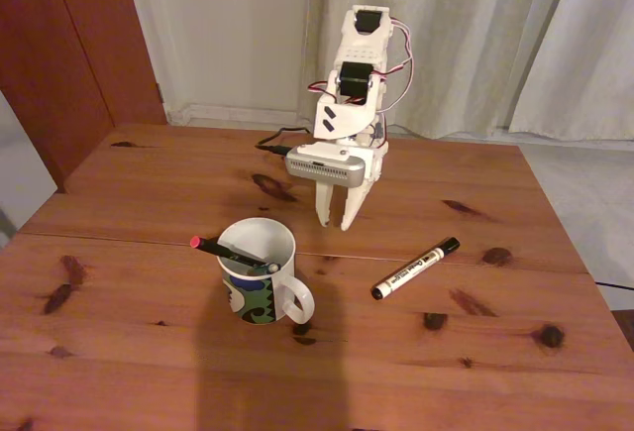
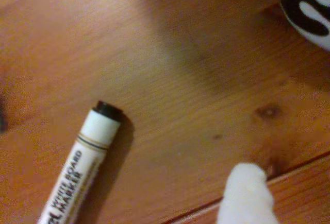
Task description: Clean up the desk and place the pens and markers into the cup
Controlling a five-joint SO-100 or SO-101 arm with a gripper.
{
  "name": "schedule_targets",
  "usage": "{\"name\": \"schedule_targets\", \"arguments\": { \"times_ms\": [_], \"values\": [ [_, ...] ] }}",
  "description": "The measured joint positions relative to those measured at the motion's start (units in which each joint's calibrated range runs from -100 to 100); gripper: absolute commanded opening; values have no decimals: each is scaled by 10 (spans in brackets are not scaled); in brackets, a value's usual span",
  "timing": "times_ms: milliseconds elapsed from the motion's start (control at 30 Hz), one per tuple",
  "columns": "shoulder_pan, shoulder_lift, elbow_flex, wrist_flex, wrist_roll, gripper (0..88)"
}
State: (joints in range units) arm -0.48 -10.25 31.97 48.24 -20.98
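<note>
White marker lies flat on the counter — light, stiff, slick-barrelled; we'd pinch it mid-barrel, crosswise. Fingers hang slightly spread, holding nothing.

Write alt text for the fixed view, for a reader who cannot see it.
A white robot arm hangs its gripper, jaws slightly parted and empty, over a knotty pine desk behind a patterned white cup. A black pen with a red end leans in the cup; a white marker with a black cap lies on the wood to its right.
</note>
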Motion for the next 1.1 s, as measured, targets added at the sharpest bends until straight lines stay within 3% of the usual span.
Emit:
{"name": "schedule_targets", "arguments": {
  "times_ms": [300,867,1100],
  "values": [
    [-1,0,0,4,-57,123],
    [-183,0,-3,4,-120,126],
    [-204,57,-3,-56,-126,123]
  ]
}}
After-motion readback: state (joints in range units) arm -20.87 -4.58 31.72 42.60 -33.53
